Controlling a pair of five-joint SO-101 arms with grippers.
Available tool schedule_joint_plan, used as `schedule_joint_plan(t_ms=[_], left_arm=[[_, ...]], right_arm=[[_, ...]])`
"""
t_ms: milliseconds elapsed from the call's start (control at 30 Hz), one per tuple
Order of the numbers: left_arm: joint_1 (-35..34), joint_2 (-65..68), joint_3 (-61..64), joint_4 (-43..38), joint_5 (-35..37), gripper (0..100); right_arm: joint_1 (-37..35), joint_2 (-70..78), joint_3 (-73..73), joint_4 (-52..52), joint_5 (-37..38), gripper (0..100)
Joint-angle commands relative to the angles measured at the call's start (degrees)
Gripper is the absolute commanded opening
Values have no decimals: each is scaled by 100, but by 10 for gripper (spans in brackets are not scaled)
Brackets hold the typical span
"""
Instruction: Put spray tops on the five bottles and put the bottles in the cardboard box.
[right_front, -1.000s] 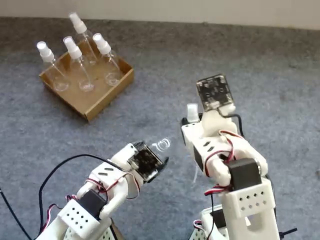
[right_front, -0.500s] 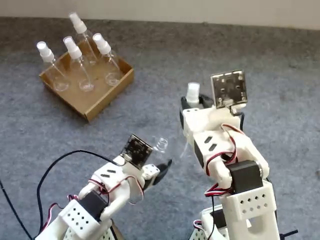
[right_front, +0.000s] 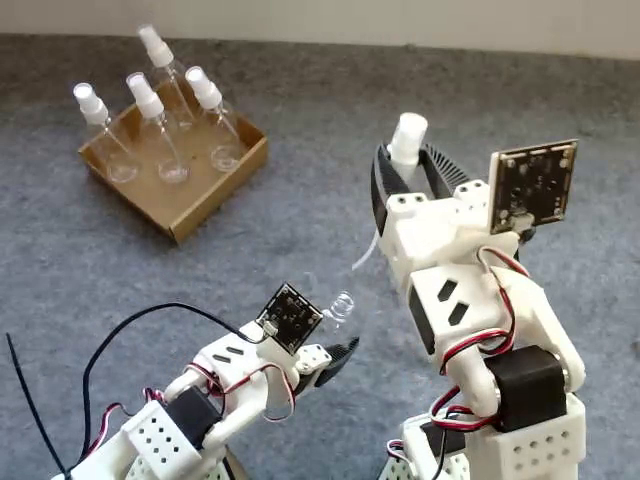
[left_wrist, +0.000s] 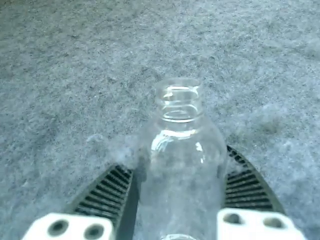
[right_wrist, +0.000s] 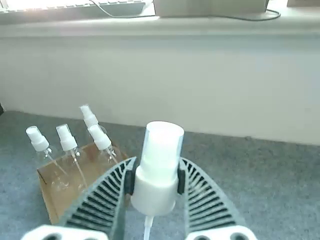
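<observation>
Between the right fingers (right_wrist: 102, 200) sits the spray top (right_wrist: 157, 165).

Four bottles (right_front: 150, 105) stand in the cardboard box (right_front: 220, 195) at far left.

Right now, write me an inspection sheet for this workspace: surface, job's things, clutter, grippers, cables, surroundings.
Surface: grey carpet, flat.
Job's things: four bottles with tops on stand in the cardboard box; the fifth bottle is uncapped; its spray top is held apart from it.
Clutter: nothing seen.
Grippers: left gripper shut on the fifth bottle; right gripper shut on the spray top, raised.
Cables: black cable loops beside the left arm.
Surroundings: white wall beyond the carpet.
</observation>
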Motion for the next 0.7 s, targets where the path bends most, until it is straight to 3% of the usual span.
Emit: schedule_joint_plan(t_ms=[0,667], left_arm=[[84,-92,145,-18,35,60],[110,-92,145,-229,35,60]], right_arm=[[75,-75,-365,277,-62,19],[75,-75,136,418,-62,19]])
